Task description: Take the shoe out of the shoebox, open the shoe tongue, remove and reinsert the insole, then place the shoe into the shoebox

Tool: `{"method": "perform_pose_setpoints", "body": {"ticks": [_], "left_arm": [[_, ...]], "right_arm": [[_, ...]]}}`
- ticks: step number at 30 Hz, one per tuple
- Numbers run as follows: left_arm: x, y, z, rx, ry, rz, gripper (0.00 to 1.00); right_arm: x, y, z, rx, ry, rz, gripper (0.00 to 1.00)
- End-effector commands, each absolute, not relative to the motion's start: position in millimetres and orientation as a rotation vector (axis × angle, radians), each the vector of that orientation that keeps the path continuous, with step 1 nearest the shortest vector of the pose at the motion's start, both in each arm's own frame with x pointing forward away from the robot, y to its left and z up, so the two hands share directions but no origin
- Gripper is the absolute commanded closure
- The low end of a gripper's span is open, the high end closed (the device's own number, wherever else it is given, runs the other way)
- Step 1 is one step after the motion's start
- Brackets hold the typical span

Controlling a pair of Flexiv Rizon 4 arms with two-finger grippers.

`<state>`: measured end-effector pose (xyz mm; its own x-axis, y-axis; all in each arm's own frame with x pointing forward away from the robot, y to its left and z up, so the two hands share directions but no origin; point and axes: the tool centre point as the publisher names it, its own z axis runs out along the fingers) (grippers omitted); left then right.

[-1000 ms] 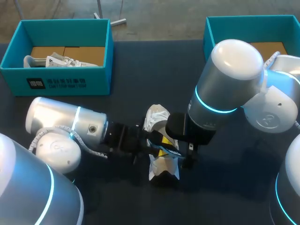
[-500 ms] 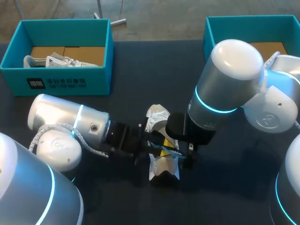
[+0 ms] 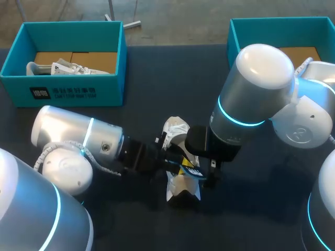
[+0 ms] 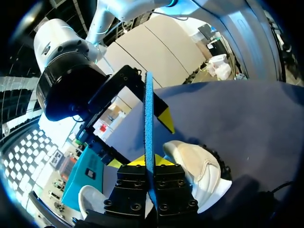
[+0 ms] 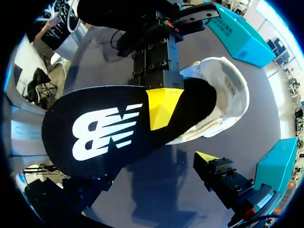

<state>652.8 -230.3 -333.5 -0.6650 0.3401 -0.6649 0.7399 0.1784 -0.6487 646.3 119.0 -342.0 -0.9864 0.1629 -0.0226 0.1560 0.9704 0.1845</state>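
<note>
A white shoe [image 3: 175,130] lies on the dark table [image 3: 157,73], between my two arms. Its black insole [image 5: 118,123], with a white logo, is out of the shoe and held flat above the table. Edge-on, the insole [image 4: 148,114] shows as a thin blue strip. My left gripper [image 4: 148,161] is shut on it, one yellow fingertip [image 5: 164,107] pressed on its upper face. The shoe [image 5: 228,90] sits just behind that grip. My right gripper [image 5: 147,166] stands wide open around the insole, one yellow tip [image 5: 206,156] well clear of it. Both grippers meet over the shoe [image 3: 183,166].
A teal shoebox [image 3: 70,94] at the back left holds another white shoe [image 3: 73,68]. A second teal shoebox [image 3: 235,31] stands at the back right, partly hidden by my right arm [image 3: 256,94].
My left gripper's fingers have closed onto the insole, and the left arm has edged slightly to the right. The right arm and the shoe have kept still.
</note>
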Motion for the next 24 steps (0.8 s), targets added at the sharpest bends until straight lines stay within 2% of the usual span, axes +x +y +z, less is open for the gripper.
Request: {"method": "perform_pose_setpoints", "body": {"ticks": [1,24], "left_arm": [[651.9,-232.4,-335.5,1.024,2.086,-1.462,1.0],[666.4,-225.9,-343.3,1.054,2.061,-1.313,1.0]], "right_arm": [[645.9,120.2,-344.4,0.25,3.079,0.283,0.0],[645.9,120.2,-344.4,0.25,3.079,0.283,0.0]]}}
